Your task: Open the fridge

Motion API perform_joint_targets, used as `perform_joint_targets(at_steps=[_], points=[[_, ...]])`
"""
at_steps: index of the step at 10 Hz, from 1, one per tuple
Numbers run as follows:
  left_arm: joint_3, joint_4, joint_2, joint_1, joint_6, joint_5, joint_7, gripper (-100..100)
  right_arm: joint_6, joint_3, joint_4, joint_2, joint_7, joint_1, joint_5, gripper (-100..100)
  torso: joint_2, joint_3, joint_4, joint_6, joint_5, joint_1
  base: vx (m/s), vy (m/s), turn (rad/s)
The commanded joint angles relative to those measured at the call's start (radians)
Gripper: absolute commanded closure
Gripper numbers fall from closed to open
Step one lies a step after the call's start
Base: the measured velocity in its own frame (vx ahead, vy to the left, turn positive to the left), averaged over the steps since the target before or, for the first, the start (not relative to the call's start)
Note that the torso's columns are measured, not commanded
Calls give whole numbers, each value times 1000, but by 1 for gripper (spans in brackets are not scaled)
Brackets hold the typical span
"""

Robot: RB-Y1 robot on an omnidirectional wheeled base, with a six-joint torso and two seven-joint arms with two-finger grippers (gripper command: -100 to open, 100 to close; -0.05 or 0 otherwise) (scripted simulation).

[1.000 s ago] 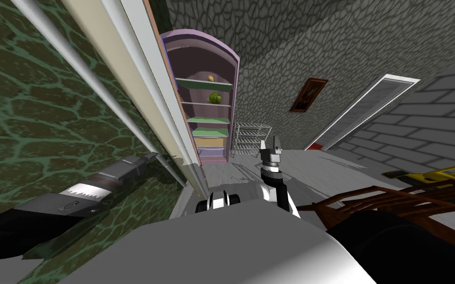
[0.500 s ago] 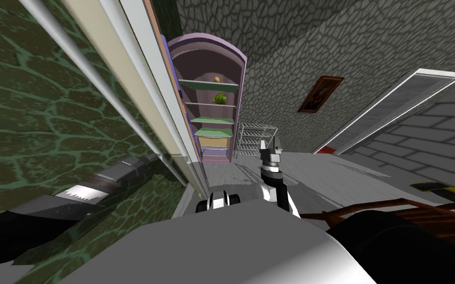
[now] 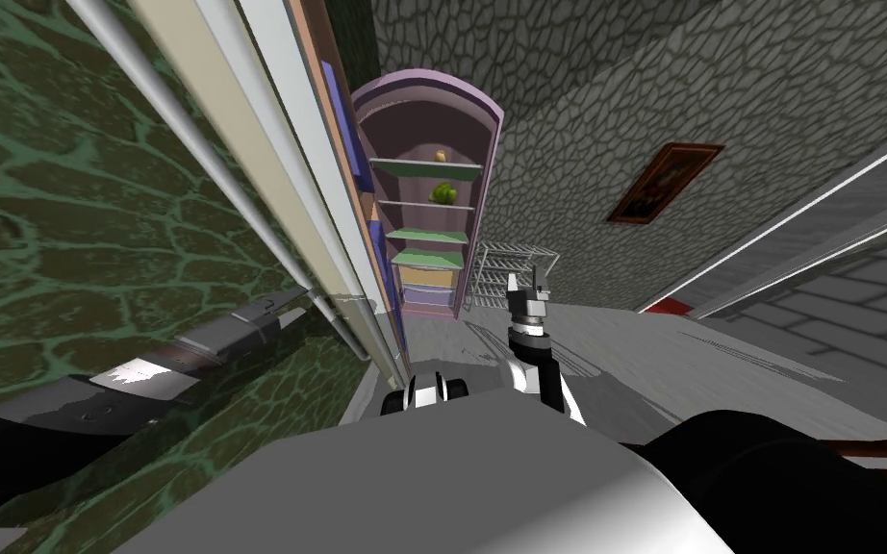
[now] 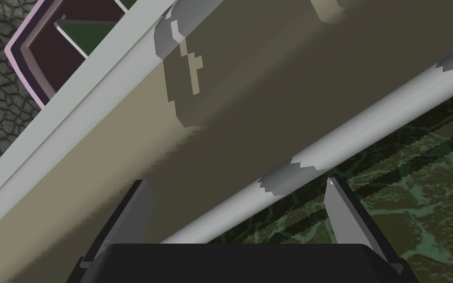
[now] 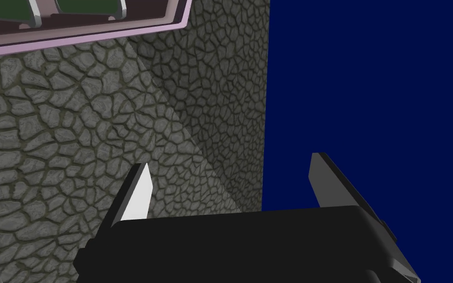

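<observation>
Left hand (image 4: 235,183) is seen spread wide, with the fridge's long grey handle (image 4: 319,152) straddled but not pinched yet. The green-veined fridge door (image 3: 95,240) is found right up close on the left. Likely heavy and stiff, bar probably slick, so it's best gripped squarely across. Right hand (image 3: 526,286) is held spread, further out.

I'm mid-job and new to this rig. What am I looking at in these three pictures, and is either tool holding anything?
It's a two-armed robot. The wide picture looks down from its head; the other two look along each hand. The left tool is at the green-veined fridge: open, it straddles the long grey handle without pinching it. The right tool is raised in front, open, holding nothing. Ahead stands a purple arched shelf unit.
</observation>
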Motion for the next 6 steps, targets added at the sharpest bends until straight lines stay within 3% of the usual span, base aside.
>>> perform_joint_targets(at_steps=[1, 6], points=[[76, -17, 38, 24, 9, 37, 37, -100, 0, 0, 0, 0, 0, 0, 0, 0, 0, 0, 0, 0, 0, 1, 15, -18, 70], [211, -47, 109, 64, 22, 103, 101, -100, 0, 0, 0, 0, 0, 0, 0, 0, 0, 0, 0, 0, 1, 3, 14, -6, 69]])
